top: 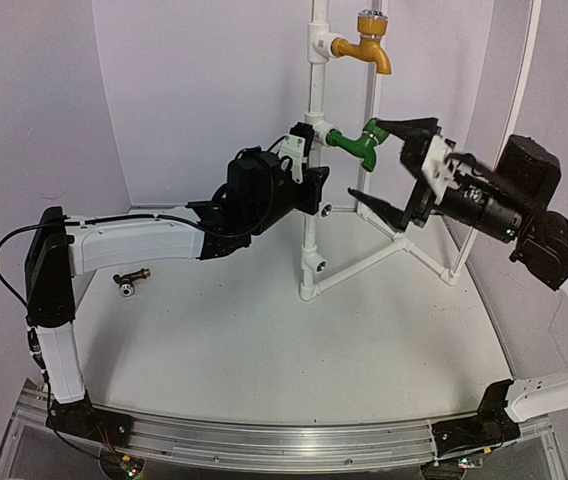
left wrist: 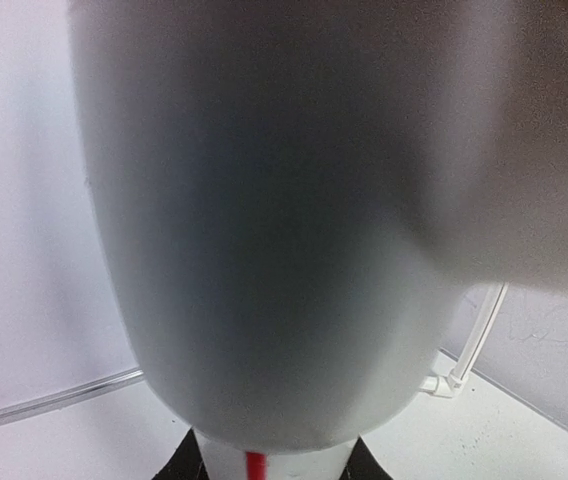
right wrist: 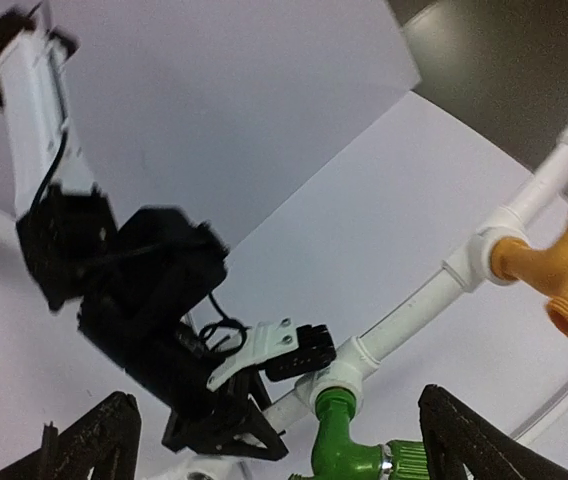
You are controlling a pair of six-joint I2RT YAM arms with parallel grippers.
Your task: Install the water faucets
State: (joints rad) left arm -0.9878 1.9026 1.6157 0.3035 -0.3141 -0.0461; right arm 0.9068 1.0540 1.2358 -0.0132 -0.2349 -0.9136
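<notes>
The green faucet [top: 349, 142] sits in the middle socket of the white pipe stand [top: 311, 235], spout pointing down. It also shows in the right wrist view [right wrist: 344, 455]. My right gripper [top: 364, 158] is open, its jaws wide apart above and below the green faucet and not touching it [right wrist: 284, 450]. My left gripper [top: 310, 165] is shut on the stand's upright pipe just left of the green faucet; the pipe [left wrist: 264, 220] fills the left wrist view. The dark brown faucet [top: 132, 279] lies on the table at the left, near the left arm.
The yellow-orange faucet [top: 369, 50] is fixed in the top socket of the stand and also shows in the right wrist view [right wrist: 549, 265]. The stand's base legs [top: 384, 250] spread right across the table. A lower socket [top: 319, 266] faces forward. White walls surround the table.
</notes>
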